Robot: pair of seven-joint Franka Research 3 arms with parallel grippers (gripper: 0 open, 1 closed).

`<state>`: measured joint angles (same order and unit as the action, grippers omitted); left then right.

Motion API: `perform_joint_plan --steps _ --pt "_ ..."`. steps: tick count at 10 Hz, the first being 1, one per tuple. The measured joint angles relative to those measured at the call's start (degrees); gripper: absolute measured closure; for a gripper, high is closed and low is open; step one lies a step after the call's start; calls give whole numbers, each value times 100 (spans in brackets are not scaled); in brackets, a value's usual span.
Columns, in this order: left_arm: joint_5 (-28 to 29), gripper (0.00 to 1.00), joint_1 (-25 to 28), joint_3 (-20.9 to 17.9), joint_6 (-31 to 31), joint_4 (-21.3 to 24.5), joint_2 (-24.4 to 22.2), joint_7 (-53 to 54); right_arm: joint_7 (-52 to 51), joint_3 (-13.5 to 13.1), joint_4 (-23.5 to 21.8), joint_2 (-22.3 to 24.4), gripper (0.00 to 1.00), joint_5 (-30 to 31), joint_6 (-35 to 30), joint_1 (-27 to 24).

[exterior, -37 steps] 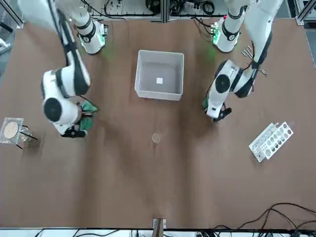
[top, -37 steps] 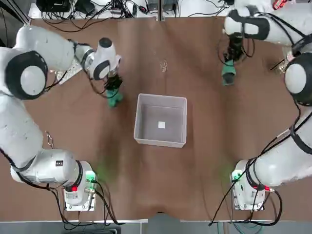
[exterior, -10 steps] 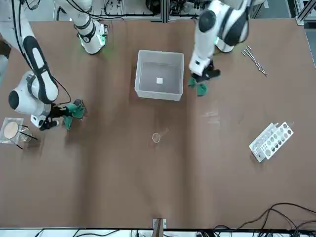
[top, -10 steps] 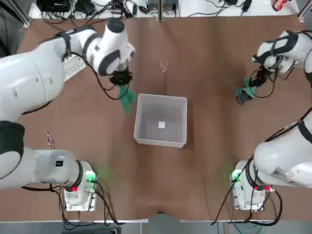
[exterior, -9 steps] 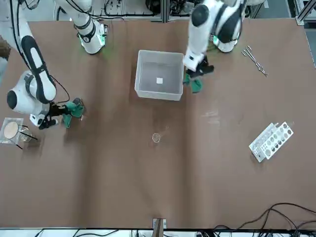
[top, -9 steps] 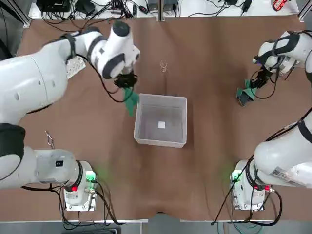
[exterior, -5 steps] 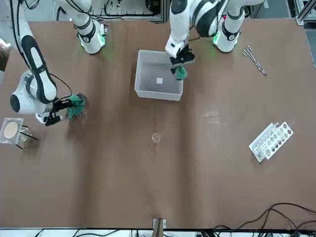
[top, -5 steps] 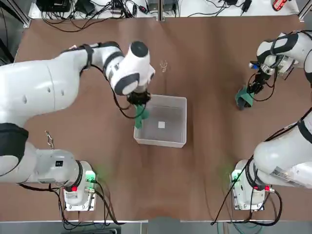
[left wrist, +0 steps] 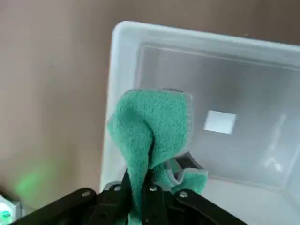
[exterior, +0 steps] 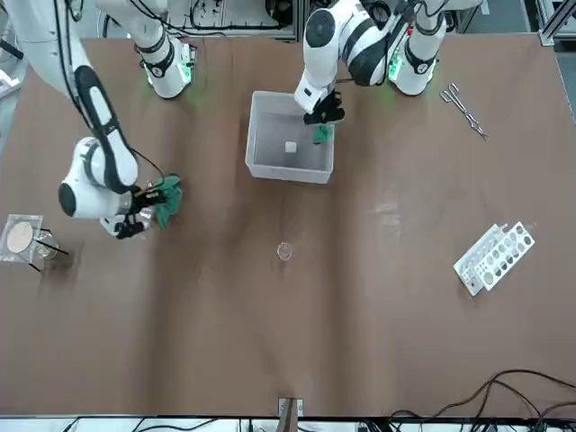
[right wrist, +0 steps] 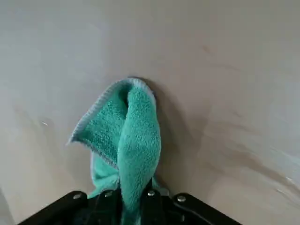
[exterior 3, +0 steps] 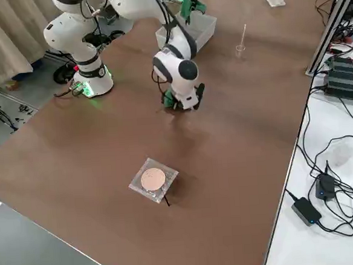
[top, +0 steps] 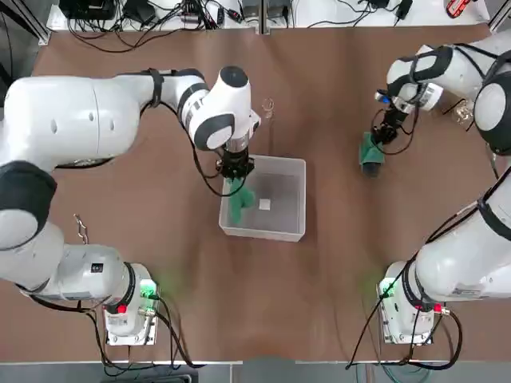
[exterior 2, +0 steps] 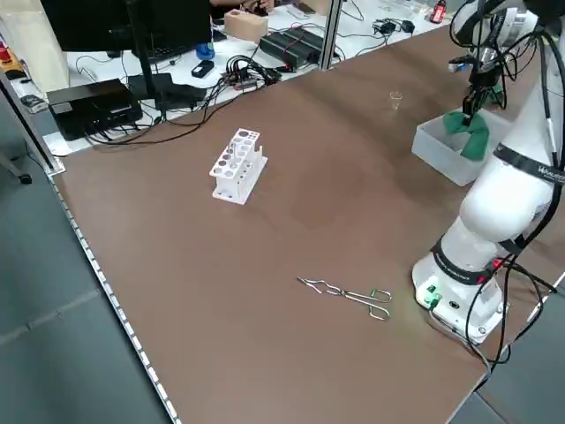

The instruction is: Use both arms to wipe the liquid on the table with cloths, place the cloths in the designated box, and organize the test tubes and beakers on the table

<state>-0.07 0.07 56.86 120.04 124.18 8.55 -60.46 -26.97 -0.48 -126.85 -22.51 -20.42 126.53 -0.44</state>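
Both grippers pinch green cloths, one over the box and one out on the table.

The left gripper (top: 236,169) is clamped on a green cloth (top: 239,195) that hangs over the near-left part of the grey box (top: 291,231), inside its rim. The right gripper (top: 382,134) is closed on the second cloth (top: 370,152), held down at the brown table (top: 335,263) well to the right of the box. A small clear glass vessel (exterior: 285,252) stands alone beyond the box; the white rack (exterior: 494,258) lies far off on the left arm's side.
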Motion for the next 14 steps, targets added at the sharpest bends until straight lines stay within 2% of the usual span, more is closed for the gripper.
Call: perform_joint_plan --steps 1,3,6,7,9,10,12,14 --pt "122 83 17 -7 0 -113 191 8 20 -11 73 -1 91 -27 21 29" --pt "568 54 54 -13 0 -175 430 23 -103 -172 248 -16 91 138 34 -292" --pt "747 10 60 -13 0 -305 493 72 -444 -243 663 -242 91 989 28 -1391" --pt "751 4 58 -49 0 -406 493 74 -540 -243 769 -326 91 1043 5 -1520" --pt "762 4 57 -460 1 -746 499 188 -469 -138 793 -453 91 1025 -20 -1390" --pt "762 5 73 -764 4 -940 517 301 -143 -86 795 -485 91 1009 -38 -1146" --pt "762 8 86 -1349 12 -1537 747 470 695 -26 799 -493 91 647 -45 -322" --pt "762 11 112 -1581 12 -2295 1461 607 1131 -14 804 -496 91 298 -43 260"
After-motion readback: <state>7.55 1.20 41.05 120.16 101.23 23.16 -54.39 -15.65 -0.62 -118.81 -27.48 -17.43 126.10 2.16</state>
